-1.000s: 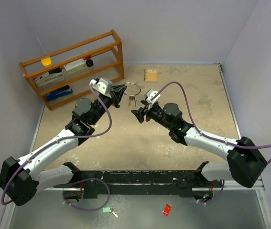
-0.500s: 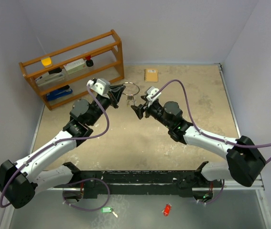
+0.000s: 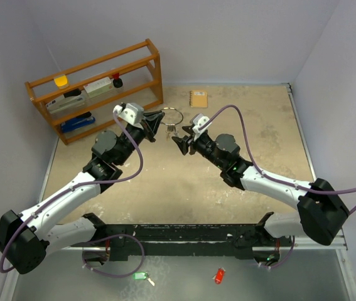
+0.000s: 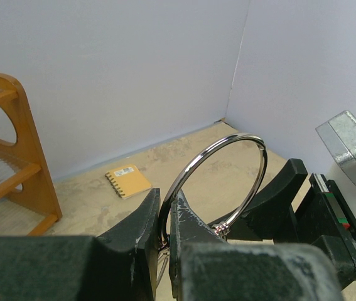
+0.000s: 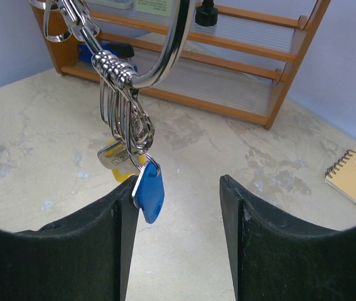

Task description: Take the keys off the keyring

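Note:
My left gripper point(image 3: 161, 119) is shut on the lower left of the silver keyring point(image 3: 173, 116) and holds it upright above the table; its jaws pinch the wire in the left wrist view point(image 4: 165, 204). The keys point(image 3: 172, 131) hang in a bunch from the ring's bottom. In the right wrist view I see a blue tag point(image 5: 149, 191), a silver key point(image 5: 115, 157) and a yellow head behind it. My right gripper point(image 3: 179, 145) is open, just below and right of the bunch. The blue tag touches the inner edge of its left finger point(image 5: 118, 216).
A wooden rack point(image 3: 96, 88) with small items stands at the back left. A yellow notebook point(image 3: 198, 98) lies near the back wall. A green tag point(image 3: 140, 275) and a red tag point(image 3: 219, 275) lie on the grey ledge in front of the arm bases.

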